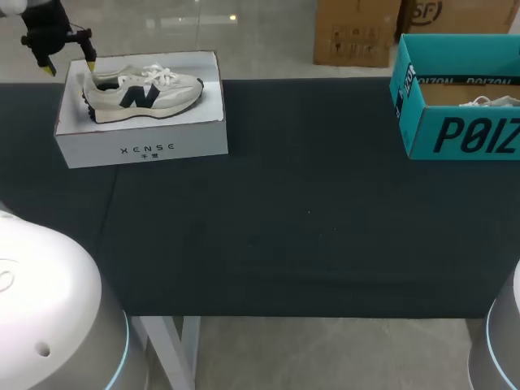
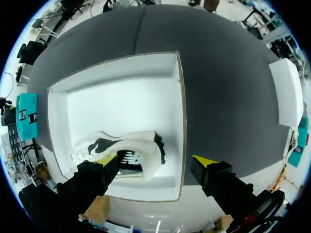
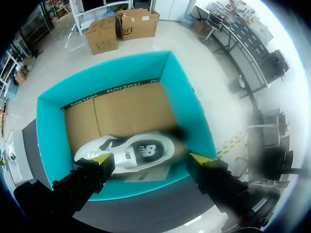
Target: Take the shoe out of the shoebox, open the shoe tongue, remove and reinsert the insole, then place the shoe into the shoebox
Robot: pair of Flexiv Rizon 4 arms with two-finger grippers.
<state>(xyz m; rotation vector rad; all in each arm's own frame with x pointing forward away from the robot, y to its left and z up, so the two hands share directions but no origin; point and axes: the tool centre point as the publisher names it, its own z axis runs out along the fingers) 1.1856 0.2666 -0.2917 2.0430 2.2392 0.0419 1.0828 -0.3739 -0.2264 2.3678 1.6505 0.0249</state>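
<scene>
Right hand (image 3: 149,158) above shoe (image 3: 127,147) (partly blurred)

Robot lab bench.
Dark-clothed table (image 1: 309,211): white shoebox (image 1: 138,150) at 10 o'clock, teal shoebox (image 1: 422,122) at 2, left arm base (image 1: 49,301) at 7.

Head view: the teal shoebox (image 1: 455,134) at 2 o'clock is running off the frame edge. Its wall is hiding all but the laces of the second shoe (image 1: 490,101). At 11 o'clock the left gripper (image 1: 71,67) is losing its upper body past the frame edge.

Left wrist view: one finger (image 2: 92,177) is covering part of the white shoe (image 2: 136,145).

Right wrist view: the second shoe's end beside the box's side wall is blurring out. The right gripper (image 3: 150,158) is masking the box's near wall.
</scene>
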